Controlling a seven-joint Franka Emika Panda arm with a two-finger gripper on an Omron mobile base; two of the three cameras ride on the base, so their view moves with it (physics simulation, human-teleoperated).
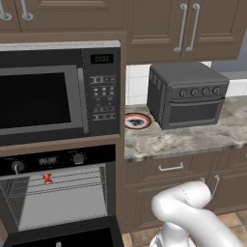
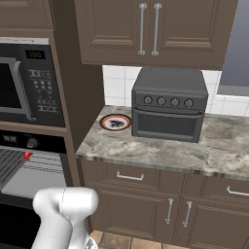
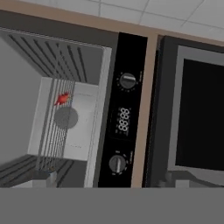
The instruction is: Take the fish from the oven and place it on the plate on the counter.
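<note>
While the oven (image 1: pixel 58 193) stands with its door down and its cavity bare to the room, the bench (image 1: pixel 193 137) to its right carries a toaster oven (image 1: pixel 187 94) against the back wall. The plate (image 1: pixel 137 121) lies at the bench's back left corner, just beside the toaster oven. The fish (image 1: pixel 47 178) sits on the oven's wire rack, near the back. The pincer gapes wide, holding nothing.

fish (image 2: pixel 27 156): small, red, on a wire rack inside the open oven (image 2: pixel 34 165), at the left edge
plate (image 2: pixel 115 122): on the worktop (image 2: pixel 160 148), just left of the toaster oven (image 2: pixel 168 103)
microwave (image 2: pixel 29 82): above the oven
arm (image 2: pixel 63 214): white, lower left
</note>
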